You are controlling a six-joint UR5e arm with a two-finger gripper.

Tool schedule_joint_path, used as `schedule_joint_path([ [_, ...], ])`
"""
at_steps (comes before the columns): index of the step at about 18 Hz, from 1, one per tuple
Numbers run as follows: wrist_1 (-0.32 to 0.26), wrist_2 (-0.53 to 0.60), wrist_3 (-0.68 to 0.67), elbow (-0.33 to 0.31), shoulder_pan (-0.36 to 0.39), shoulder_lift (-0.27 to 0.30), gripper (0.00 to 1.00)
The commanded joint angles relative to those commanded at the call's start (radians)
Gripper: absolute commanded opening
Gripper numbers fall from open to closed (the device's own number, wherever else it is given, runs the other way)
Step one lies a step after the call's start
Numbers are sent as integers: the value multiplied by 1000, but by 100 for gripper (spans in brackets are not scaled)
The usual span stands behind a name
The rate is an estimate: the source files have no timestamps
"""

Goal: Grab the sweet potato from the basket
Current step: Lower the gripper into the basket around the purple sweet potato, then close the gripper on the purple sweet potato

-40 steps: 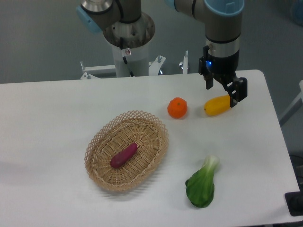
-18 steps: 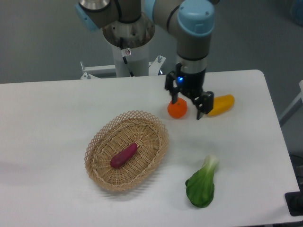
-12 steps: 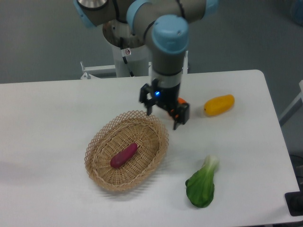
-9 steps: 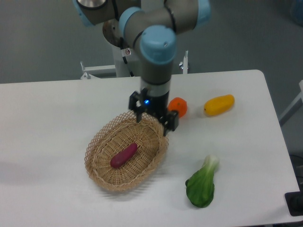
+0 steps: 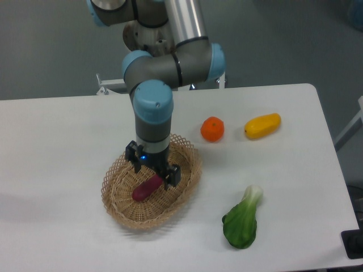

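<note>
The sweet potato (image 5: 147, 187) lies in the middle of the basket (image 5: 122, 211), its long axis running from lower left to upper right. The hand (image 5: 153, 170) is directly above its upper-right end, open and holding nothing, one finger on each side of the long axis. The grasp likely needs only a descent and closure.

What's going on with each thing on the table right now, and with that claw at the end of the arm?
end effector: open, low over the basket, its fingers either side of the sweet potato's upper end
sweet potato: lying in the basket, not lifted
basket: upright on the table
orange: resting on the table, untouched
yellow fruit: lying on its side
bok choy: lying flat near the front edge
</note>
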Motion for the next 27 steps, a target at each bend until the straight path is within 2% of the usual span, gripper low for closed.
schedule_joint_path([
  [12, 12, 2, 15, -14, -21, -64, 100],
  [15, 15, 32, 20, -17, -28, -77, 100],
  [19, 63, 46, 20, -21, -32, -81, 98],
  [21, 71, 48, 22, -21, -32, -80, 72],
  [23, 71, 49, 22, -21, -32, -78, 41],
  [24, 71, 51, 22, -21, -32, -78, 36],
  [27, 71, 51, 22, -21, -32, -75, 28],
])
